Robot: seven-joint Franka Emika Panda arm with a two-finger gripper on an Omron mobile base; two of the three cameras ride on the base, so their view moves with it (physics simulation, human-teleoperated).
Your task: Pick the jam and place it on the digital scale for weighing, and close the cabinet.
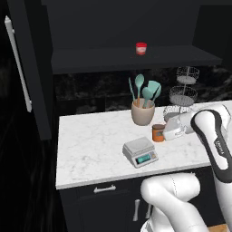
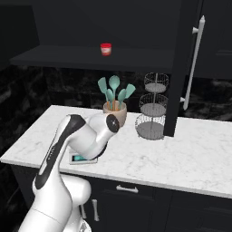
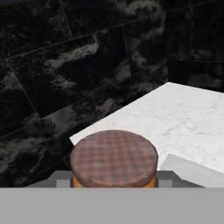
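Orange jam in gripper; label unreadable.

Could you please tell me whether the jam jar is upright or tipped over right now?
Upright: the jam stands near the digital scale, lid on top.

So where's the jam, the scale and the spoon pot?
jam (image 1: 158,132): left base view, jar side.
scale (image 1: 137,147): left base view, top plate.
spoon pot (image 1: 142,113): left base view, front wall.

Two jars — jam, red-lidded jar — one digital scale.
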